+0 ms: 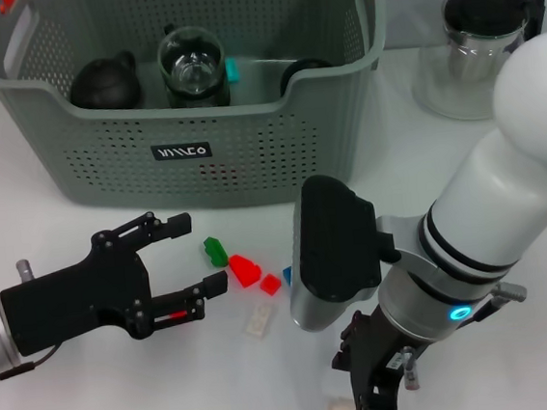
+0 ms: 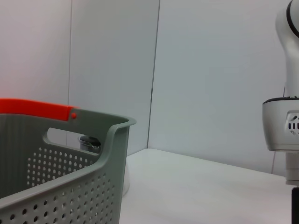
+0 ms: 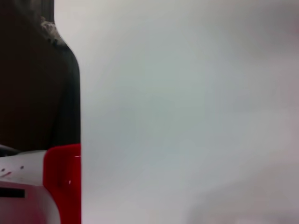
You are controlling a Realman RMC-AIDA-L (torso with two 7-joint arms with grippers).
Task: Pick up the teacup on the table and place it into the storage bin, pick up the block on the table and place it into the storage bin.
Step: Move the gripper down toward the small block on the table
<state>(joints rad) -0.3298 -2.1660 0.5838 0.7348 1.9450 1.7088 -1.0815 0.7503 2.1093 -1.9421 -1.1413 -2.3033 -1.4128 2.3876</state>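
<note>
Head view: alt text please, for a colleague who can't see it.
The left gripper, jaws open, hovers beside small coloured blocks on the white table, before the grey storage bin holding teaware. The right gripper points down nearby.

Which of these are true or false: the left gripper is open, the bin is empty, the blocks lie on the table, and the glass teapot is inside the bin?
1. The left gripper is open. True.
2. The storage bin is empty. False: a dark teacup and a glass cup sit inside.
3. The green block and red block lie on the table. True.
4. The glass teapot is inside the bin. False: it stands on the table beside it.
</note>
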